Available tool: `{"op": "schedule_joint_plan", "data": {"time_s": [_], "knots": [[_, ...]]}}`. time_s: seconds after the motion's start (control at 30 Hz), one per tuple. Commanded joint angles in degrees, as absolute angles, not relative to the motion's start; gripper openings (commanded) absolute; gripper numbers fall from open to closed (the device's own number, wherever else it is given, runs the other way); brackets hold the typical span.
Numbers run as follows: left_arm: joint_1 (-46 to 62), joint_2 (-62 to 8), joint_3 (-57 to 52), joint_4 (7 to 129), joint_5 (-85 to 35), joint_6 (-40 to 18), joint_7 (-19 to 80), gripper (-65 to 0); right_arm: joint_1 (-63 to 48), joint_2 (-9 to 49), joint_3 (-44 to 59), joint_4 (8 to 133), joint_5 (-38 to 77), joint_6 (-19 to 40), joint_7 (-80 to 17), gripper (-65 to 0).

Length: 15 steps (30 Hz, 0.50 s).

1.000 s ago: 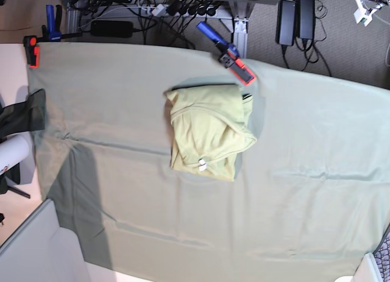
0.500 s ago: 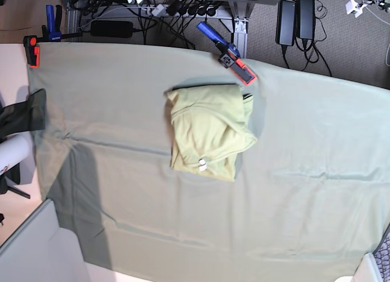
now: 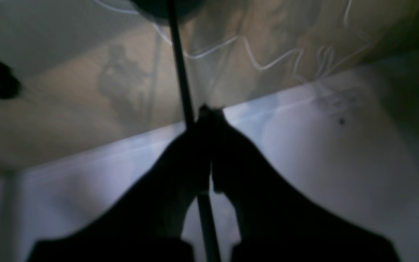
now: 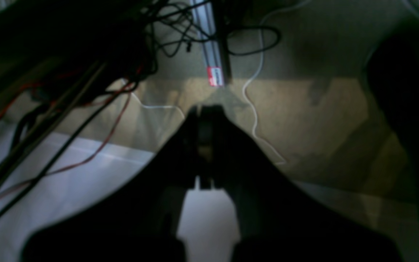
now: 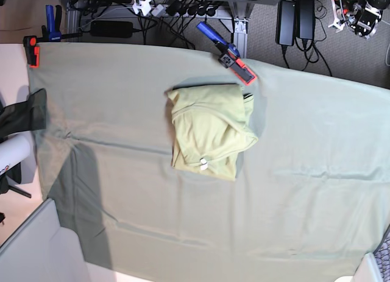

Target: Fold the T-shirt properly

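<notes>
Currently T-shirt (image 5: 210,131) lies folded mid-cloth, well apart from right gripper (image 5: 36,108) beyond far edge; both grippers closed, empty.

T-shirt (image 5: 210,131) lies folded on the big cloth (image 5: 304,184), just above its centre, tag (image 5: 202,165) at the shirt's 6 o'clock edge. One clamp (image 5: 227,52) sits at the shirt's 1 o'clock on the cloth's far edge, another clamp (image 5: 32,52) at the cloth's 10 o'clock corner; cables and power bricks (image 5: 297,17) lie beyond at 12 o'clock. Right gripper (image 5: 27,111) is moving beyond the cloth's far edge at about 11 o'clock, well apart from the shirt.
</notes>
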<state>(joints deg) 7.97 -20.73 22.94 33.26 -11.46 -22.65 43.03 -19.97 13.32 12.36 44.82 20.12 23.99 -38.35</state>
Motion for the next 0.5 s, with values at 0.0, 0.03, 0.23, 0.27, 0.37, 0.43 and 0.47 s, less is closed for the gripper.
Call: {"op": "schedule_joint_plan", "data": {"time_s": [0.0,0.03,0.23,0.27,0.37,0.43,0.47], "knots": [[6.6,-21.0,23.9,33.3,-11.3,-22.7,42.5,-65.0,-19.3,14.1,12.5,44.2,20.3,22.9,-38.5,-65.0],[5.6,-20.8,24.9,33.3,-11.3,-22.7,42.0,-65.0,-18.3,14.1,12.5,43.4,20.3,22.9,-38.5,-65.0],[1.7,-18.7,29.6,33.3,-12.5,-22.7,40.5,-65.0,-14.9,13.0,12.5,42.8,15.4,22.9,-36.4,-65.0],[1.5,-18.5,30.1,33.3,-12.7,-22.7,40.2,-65.0,-14.7,12.8,12.5,42.8,15.4,22.9,-36.4,-65.0],[1.4,-17.6,30.7,33.3,-12.6,-22.7,38.5,-65.0,-14.7,12.2,12.5,43.0,15.4,22.9,-35.7,-65.0],[1.5,-17.4,30.7,33.3,-12.7,-22.7,37.1,-65.0,-14.7,11.4,12.5,43.0,15.4,22.9,-33.7,-65.0],[1.7,-17.4,30.7,33.3,-12.9,-22.7,36.6,-65.0,-14.7,11.1,12.5,43.0,15.5,22.9,-32.4,-65.0]]}}
